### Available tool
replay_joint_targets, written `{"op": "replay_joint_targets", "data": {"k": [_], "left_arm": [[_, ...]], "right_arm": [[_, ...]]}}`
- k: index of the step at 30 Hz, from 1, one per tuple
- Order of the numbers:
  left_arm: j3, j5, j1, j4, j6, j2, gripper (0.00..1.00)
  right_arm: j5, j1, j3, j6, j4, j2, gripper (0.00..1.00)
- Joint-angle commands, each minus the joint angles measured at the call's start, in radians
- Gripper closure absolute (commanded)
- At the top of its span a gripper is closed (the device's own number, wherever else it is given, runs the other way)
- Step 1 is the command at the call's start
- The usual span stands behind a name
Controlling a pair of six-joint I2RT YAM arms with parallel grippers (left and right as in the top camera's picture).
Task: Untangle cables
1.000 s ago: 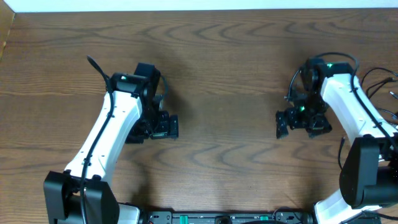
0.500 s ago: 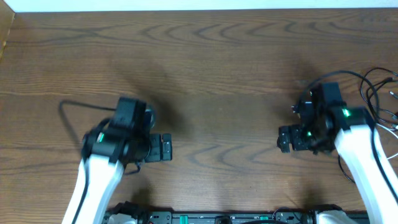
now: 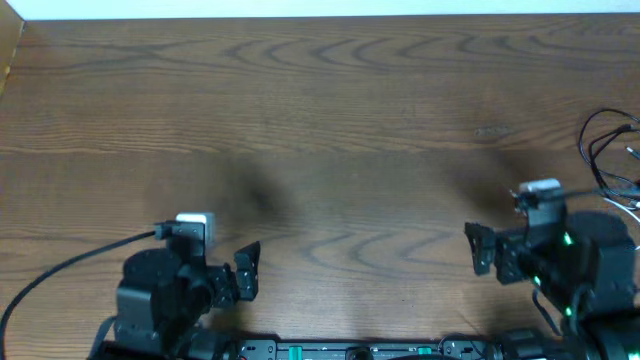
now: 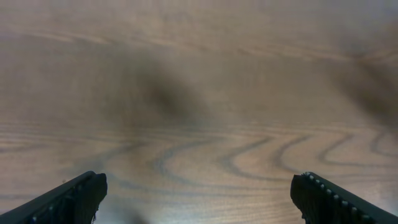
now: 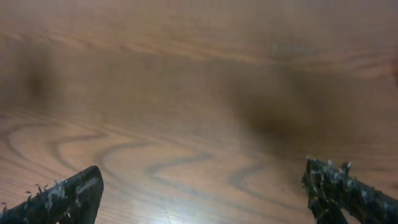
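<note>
left gripper (image 3: 246, 272): high over the near-left edge of the table (image 3: 340, 90); jaws spread fully wide; nothing held; only wood grain is seen between the fingers (image 4: 74, 199) in the left wrist view
right gripper (image 3: 480, 250): high at the near right; jaws likewise spread wide; nothing gripped; fingers (image 5: 348, 190) are framed over bare wood in the right wrist view
cables (image 3: 608, 150): thin black and white cords, looped together at the right edge, partly cut off by the frame; located farther and right of the right gripper, apart from it; touched by neither gripper
arm cable (image 3: 60, 270): thicker black lead; curved across the near-left corner from the left arm
</note>
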Motion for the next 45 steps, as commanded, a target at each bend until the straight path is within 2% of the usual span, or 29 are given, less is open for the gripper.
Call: {"op": "replay_joint_targets", "data": {"k": [1,21,34,38,45], "left_arm": [[-0.003,-0.014,0.003,0.008,0.020,-0.011,0.00],[-0.003,-0.014,0.003,-0.015,0.021,-0.011,0.00],[-0.003,-0.014,0.003,-0.015,0.021,-0.011,0.00],[-0.003,-0.014,0.003,-0.016,0.021,-0.011,0.00],[-0.003,-0.014,0.003,-0.015,0.021,-0.011,0.00]], "right_arm": [[0.011,0.006,-0.012,0.010,-0.002,-0.033,0.01],[0.011,0.006,-0.012,0.010,-0.078,-0.036,0.01],[0.039,-0.002,-0.013,0.001,-0.067,-0.044,0.01],[0.037,-0.020,-0.051,-0.093,-0.032,-0.117,0.01],[0.002,-0.020,-0.232,-0.096,0.140,-0.301,0.01]]}}
